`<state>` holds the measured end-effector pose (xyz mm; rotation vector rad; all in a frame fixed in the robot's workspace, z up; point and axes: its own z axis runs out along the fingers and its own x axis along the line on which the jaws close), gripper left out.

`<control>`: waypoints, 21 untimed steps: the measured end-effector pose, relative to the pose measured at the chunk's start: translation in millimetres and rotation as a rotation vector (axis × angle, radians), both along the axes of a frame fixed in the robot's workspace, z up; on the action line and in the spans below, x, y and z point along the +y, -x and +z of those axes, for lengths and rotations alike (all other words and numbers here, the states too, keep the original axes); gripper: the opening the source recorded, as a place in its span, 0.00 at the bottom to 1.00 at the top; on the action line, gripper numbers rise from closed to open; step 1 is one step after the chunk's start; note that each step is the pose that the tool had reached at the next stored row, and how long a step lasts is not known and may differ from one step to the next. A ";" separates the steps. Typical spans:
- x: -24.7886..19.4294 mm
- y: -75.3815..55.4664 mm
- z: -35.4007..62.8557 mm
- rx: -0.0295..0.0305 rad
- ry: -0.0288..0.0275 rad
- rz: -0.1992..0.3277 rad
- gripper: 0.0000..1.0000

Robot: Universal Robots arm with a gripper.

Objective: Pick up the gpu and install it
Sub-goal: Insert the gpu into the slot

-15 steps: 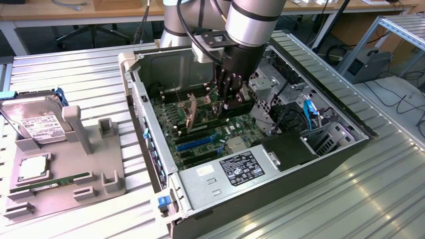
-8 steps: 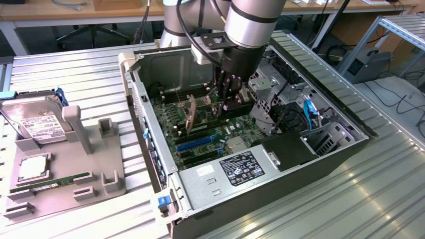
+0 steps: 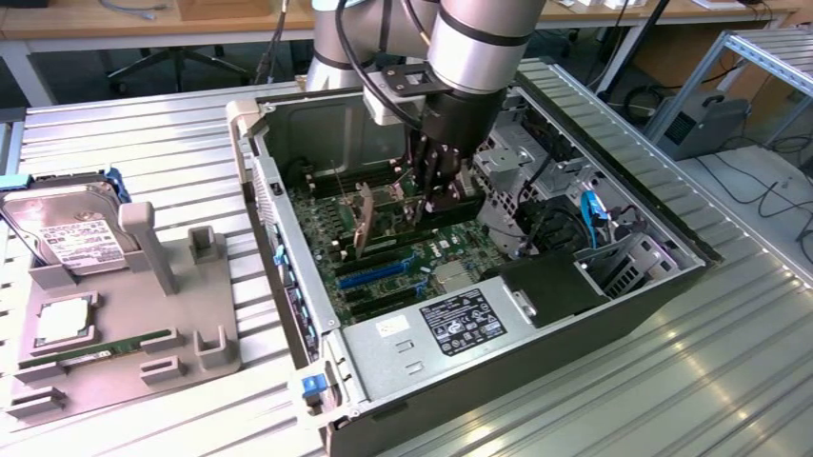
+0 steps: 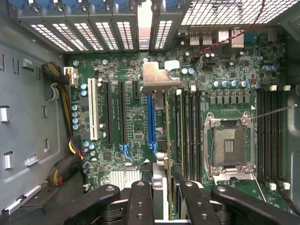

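gpu [image 3: 364, 221] stands on edge inside the open PC case [image 3: 661, 286], over the motherboard [image 4: 136, 122] slot area, silver bracket [image 4: 159, 77] toward the rear slot covers. Whether it's seated in the slot, can't tell. In the wrist view it runs edge-on from the bracket down between the jaws.

Gripper [image 3: 439, 190] is about a third open, and the jaws pinch the card's top edge at the end away from the bracket.

Handling, my read: light, stiff, thin board. Fragile at the edge connector and surface parts, so hold by the bare top edge or the bracket and keep it square to the slot. A narrow pinch could let it pivot.

Containers:
- Case: motherboard with empty CPU socket [image 4: 229, 150], drive cage [image 3: 521, 162], power supply [image 3: 439, 333].
- Grey parts tray [image 3: 204, 333] on the desk [image 3: 152, 133], at the exterior view's left: hard drive [image 3: 70, 233] leaning in its holder, green memory stick [image 3: 109, 347] standing on its long edge, a CPU [image 3: 64, 322] in a recess.
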<state>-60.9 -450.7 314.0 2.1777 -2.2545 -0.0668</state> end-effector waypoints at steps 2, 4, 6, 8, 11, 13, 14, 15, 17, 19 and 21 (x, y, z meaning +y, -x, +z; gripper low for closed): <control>-0.1 1.9 -0.3 0.0000 0.0000 0.000 0.27; -0.2 3.9 -0.7 0.0000 0.0001 0.000 0.27; -0.2 5.5 -1.0 0.0000 0.0001 0.000 0.27; -0.3 6.9 -1.3 0.0001 0.0002 0.000 0.27; -0.3 8.6 -1.8 0.0001 0.0003 0.000 0.27; -0.5 9.8 -2.3 -0.0001 -0.0001 0.000 0.27; -0.6 10.8 -2.4 0.0000 0.0001 0.000 0.27; -0.7 11.3 -2.4 0.0000 0.0001 0.000 0.27; -0.8 12.1 -2.7 0.0000 0.0002 0.000 0.27; -0.9 12.5 -2.8 0.0001 0.0003 0.000 0.27; -0.9 13.0 -3.2 0.0000 0.0002 0.000 0.27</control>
